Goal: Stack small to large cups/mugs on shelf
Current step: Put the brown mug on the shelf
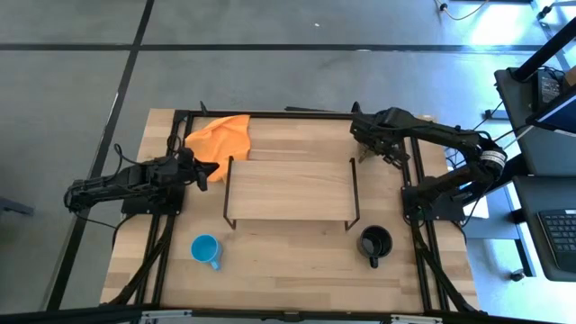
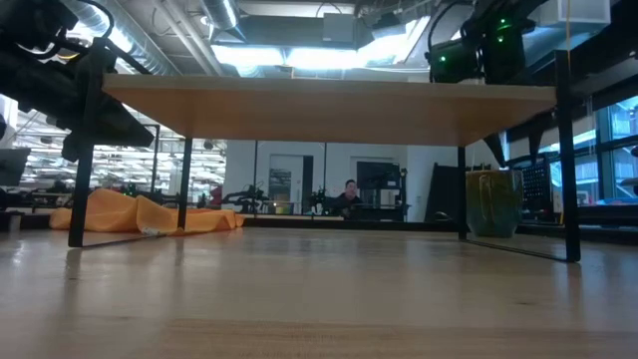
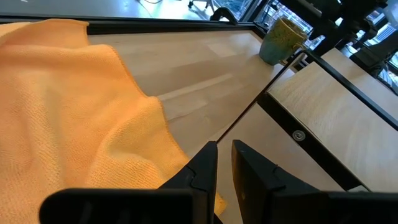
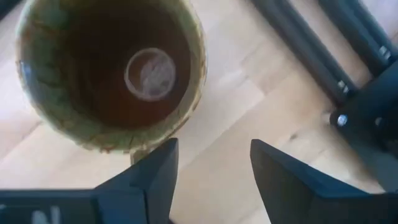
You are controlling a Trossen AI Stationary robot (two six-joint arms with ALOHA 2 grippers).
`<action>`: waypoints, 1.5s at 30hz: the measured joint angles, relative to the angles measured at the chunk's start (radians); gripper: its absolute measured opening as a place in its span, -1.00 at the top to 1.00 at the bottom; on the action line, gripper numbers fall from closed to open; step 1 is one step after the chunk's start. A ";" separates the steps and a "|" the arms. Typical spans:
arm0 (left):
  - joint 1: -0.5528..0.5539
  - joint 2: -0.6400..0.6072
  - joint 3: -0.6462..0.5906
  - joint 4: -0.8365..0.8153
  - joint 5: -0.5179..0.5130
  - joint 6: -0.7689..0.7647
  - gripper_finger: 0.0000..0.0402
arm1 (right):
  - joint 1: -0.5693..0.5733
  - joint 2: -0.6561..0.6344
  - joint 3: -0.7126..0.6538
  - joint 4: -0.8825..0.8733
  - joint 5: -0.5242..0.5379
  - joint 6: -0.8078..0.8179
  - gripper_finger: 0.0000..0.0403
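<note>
The right end effector point(image 1: 367, 144) hangs over the far right corner of the bench point(image 1: 297, 270), pointing straight down with its fingers point(image 4: 155, 177) about half open. It sits directly above the olive-brown mug point(image 4: 109, 74) and holds nothing. That mug stands upright just beyond the shelf's far right leg.

The left end effector point(image 1: 203, 171) reaches in from the left side, its tips just beside the shelf's point(image 1: 288, 191) left edge and over the hem of an orange cloth point(image 1: 220, 138). Its fingers stand only slightly apart, and nothing seems to be gripped between them.

The shelf top is bare. The light-blue mug point(image 1: 206, 249) stands on the near side of the bench towards the left, and the black mug point(image 1: 374, 242) on the near side towards the right, both well apart from the arms with open bench around them.
</note>
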 joint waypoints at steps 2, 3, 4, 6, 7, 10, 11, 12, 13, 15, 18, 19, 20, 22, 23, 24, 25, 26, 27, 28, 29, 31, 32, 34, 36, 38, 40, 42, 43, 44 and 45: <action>0.000 0.000 0.000 0.000 0.001 0.000 0.79 | 0.001 0.000 0.000 -0.009 0.035 0.037 0.00; 0.000 0.000 0.000 0.000 0.001 0.000 0.79 | 0.001 0.000 0.000 -0.016 0.048 0.056 0.00; 0.000 0.000 0.000 0.000 0.001 0.000 0.79 | 0.000 0.000 0.000 -0.019 0.056 0.075 0.00; 0.000 0.000 0.000 0.000 0.003 0.000 0.79 | -0.003 0.000 0.000 -0.014 0.059 0.094 0.00; 0.000 0.000 0.000 0.000 0.007 0.000 0.79 | -0.004 0.000 0.000 -0.011 0.059 0.095 0.00; 0.000 0.000 0.000 0.000 0.010 0.000 0.79 | -0.004 0.000 0.000 -0.013 0.078 0.097 0.00; 0.000 0.000 0.000 0.000 0.010 0.000 0.79 | -0.004 0.000 0.000 -0.012 0.090 0.098 0.00; 0.000 0.000 0.000 0.000 0.010 0.000 0.79 | -0.004 0.000 0.000 -0.012 0.107 0.101 0.00; 0.000 0.000 0.000 0.000 0.010 0.000 0.79 | -0.004 0.000 0.000 -0.012 0.122 0.103 0.00; 0.000 0.000 0.000 0.000 0.011 0.000 0.79 | -0.009 0.000 0.000 -0.012 0.154 0.110 0.00; 0.000 0.000 0.000 -0.001 0.011 0.000 0.79 | -0.019 0.000 -0.001 -0.009 0.162 0.124 0.00; 0.000 0.000 0.000 -0.001 0.012 0.000 0.79 | -0.023 0.000 -0.009 0.001 0.160 0.123 0.00; 0.000 0.000 0.000 -0.001 0.012 0.000 0.79 | -0.027 0.000 -0.017 0.004 0.150 0.124 0.00; 0.000 0.000 0.000 -0.001 0.012 0.001 0.79 | -0.037 0.000 -0.040 0.018 0.118 0.123 0.00; 0.000 0.000 0.000 -0.001 0.012 0.001 0.79 | -0.041 0.000 -0.054 0.036 0.105 0.122 0.00; 0.000 0.000 0.000 -0.001 0.012 0.001 0.79 | -0.044 0.000 -0.068 0.055 0.093 0.122 0.00; 0.000 0.000 0.000 -0.001 0.012 0.001 0.79 | -0.048 0.000 -0.079 0.070 0.087 0.122 0.00; 0.000 0.000 0.000 -0.001 0.013 0.001 0.79 | -0.051 0.000 -0.088 0.083 0.083 0.122 0.00; 0.000 0.000 0.000 -0.001 0.013 0.001 0.79 | -0.052 0.000 -0.094 0.093 0.083 0.122 0.00; 0.000 0.000 0.000 -0.001 0.013 0.001 0.79 | -0.053 0.000 -0.098 0.101 0.082 0.122 0.00; 0.000 0.000 0.000 -0.001 0.015 0.001 0.79 | -0.053 0.000 -0.099 0.107 0.084 0.121 0.00; 0.000 0.000 0.000 -0.001 0.021 0.001 0.79 | -0.054 0.000 -0.100 0.111 0.103 0.120 0.00; 0.000 0.000 0.000 -0.001 0.022 0.001 0.79 | -0.054 0.000 -0.100 0.111 0.109 0.120 0.00; 0.000 0.000 0.000 -0.001 0.025 0.001 0.79 | -0.054 0.000 -0.100 0.111 0.120 0.117 0.00; 0.000 0.000 0.000 -0.001 0.025 0.001 0.79 | -0.054 0.000 -0.100 0.114 0.136 0.099 0.00; 0.000 0.000 0.000 -0.001 0.025 0.001 0.79 | -0.055 0.000 -0.101 0.117 0.138 0.096 0.00; 0.000 0.000 0.000 -0.001 0.025 0.001 0.79 | -0.060 0.000 -0.108 0.140 0.137 0.086 0.00; 0.000 0.000 0.000 -0.001 0.024 0.001 0.79 | -0.065 0.000 -0.109 0.168 0.136 0.050 0.00; 0.000 0.000 0.000 -0.001 0.025 0.001 0.79 | -0.068 0.001 -0.109 0.183 0.137 0.039 0.00; 0.000 0.000 0.000 -0.001 0.025 0.001 0.79 | -0.071 0.001 -0.109 0.195 0.137 0.024 0.00; 0.000 0.000 0.000 -0.001 0.024 0.001 0.79 | -0.075 0.002 -0.109 0.201 0.138 0.021 0.00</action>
